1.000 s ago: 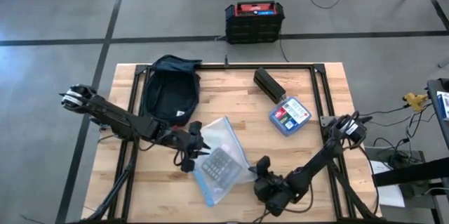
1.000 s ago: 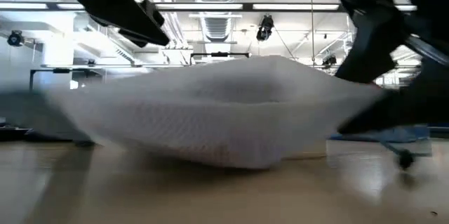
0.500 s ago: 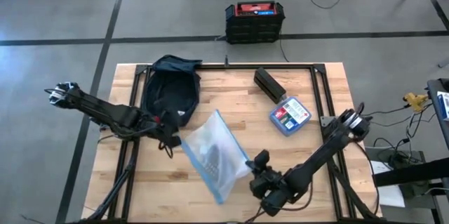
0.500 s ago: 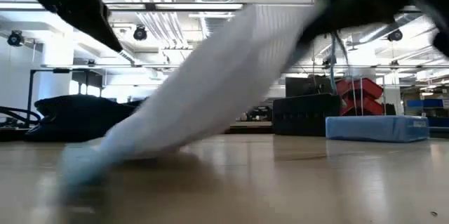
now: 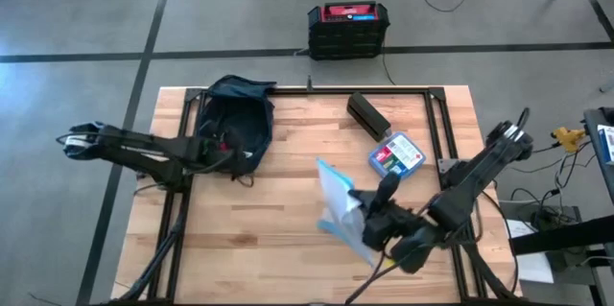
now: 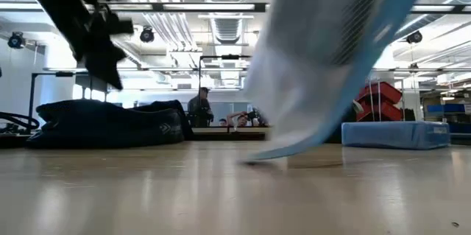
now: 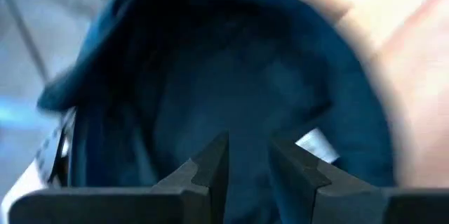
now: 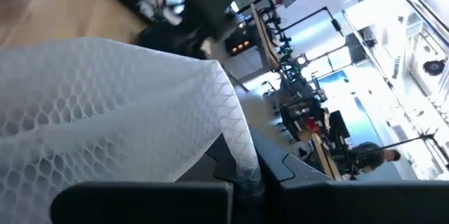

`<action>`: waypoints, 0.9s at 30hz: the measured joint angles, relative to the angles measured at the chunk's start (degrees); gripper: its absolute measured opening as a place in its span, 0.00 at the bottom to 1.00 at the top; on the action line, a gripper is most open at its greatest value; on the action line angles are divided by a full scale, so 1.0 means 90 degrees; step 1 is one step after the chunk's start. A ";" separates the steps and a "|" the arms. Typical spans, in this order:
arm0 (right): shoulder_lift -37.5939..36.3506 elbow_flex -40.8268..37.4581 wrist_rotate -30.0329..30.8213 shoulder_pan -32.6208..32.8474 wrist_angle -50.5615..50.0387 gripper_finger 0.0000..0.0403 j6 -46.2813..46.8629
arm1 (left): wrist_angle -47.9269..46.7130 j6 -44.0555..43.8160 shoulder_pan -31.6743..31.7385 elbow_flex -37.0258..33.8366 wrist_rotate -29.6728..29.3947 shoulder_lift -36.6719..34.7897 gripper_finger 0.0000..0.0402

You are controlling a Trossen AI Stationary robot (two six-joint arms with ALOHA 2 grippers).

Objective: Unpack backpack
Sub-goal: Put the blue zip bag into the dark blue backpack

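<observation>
While the backpack (image 5: 233,122) lies at the table's (image 5: 278,248) far left corner in the high view, the left gripper (image 5: 226,145) sits right over its near end, arm reaching in from the left edge. Over on the right, the right gripper (image 5: 369,222) has a clear mesh pouch (image 5: 338,205) lifted on edge near the table's middle-right. Just beyond it rests a small blue box (image 5: 395,155), and a dark block (image 5: 367,114) lies past that. Off the table, on the floor, stands a black crate (image 5: 347,28) with a red top.

Down at table height, the low view shows the pouch (image 6: 331,58) hanging tilted, 1 corner touching the wood. The backpack (image 6: 110,123) slumps flat at the left, with the left arm dark above it. The blue box (image 6: 395,133) shows at the right.

From the left wrist, navy fabric (image 7: 231,83) fills the middle, and the 2 fingers (image 7: 210,164) stand a narrow gap apart, nothing between them.

From the right wrist, the fingers (image 8: 280,164) are clamped on the white honeycomb mesh (image 8: 105,104).
</observation>
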 joint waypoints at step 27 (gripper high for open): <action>-0.0654 0.0503 0.0165 -0.0338 0.0109 0.00 -0.1018 | 0.3538 0.1918 0.0715 0.2382 0.6213 0.2387 0.20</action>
